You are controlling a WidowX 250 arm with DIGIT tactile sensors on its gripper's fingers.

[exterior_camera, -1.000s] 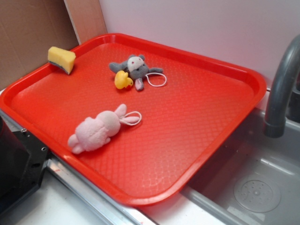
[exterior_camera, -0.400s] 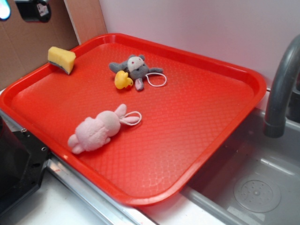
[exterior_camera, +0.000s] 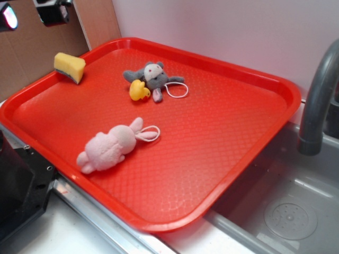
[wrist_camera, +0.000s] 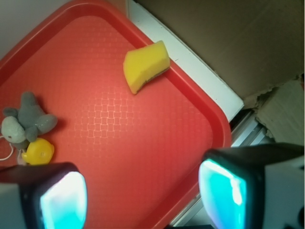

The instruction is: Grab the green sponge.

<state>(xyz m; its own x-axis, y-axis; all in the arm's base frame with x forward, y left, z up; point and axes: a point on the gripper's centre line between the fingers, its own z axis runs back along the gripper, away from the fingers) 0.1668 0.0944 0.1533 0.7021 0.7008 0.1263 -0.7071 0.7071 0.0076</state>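
The green sponge (exterior_camera: 70,66) is a small yellow foam wedge with a dark scrub layer underneath. It rests against the far left rim of the red tray (exterior_camera: 265,84). In the wrist view the green sponge (wrist_camera: 145,66) lies well ahead of the jaws, close to the red tray's rim (wrist_camera: 209,119). My gripper (exterior_camera: 32,13) hangs high at the top left, above and left of the sponge. From the wrist, the gripper (wrist_camera: 143,195) is open, with only bare tray between its fingertips (wrist_camera: 64,200).
A grey plush mouse (exterior_camera: 153,76) and a yellow rubber duck (exterior_camera: 139,90) lie at the tray's far middle. A pink plush rabbit (exterior_camera: 108,148) lies near the front left. A sink (exterior_camera: 291,211) with a grey faucet (exterior_camera: 318,100) is at the right. Cardboard (exterior_camera: 32,47) stands behind the tray.
The gripper has come into the exterior view at the top left and shifted right. The sponge and the toys have not moved.
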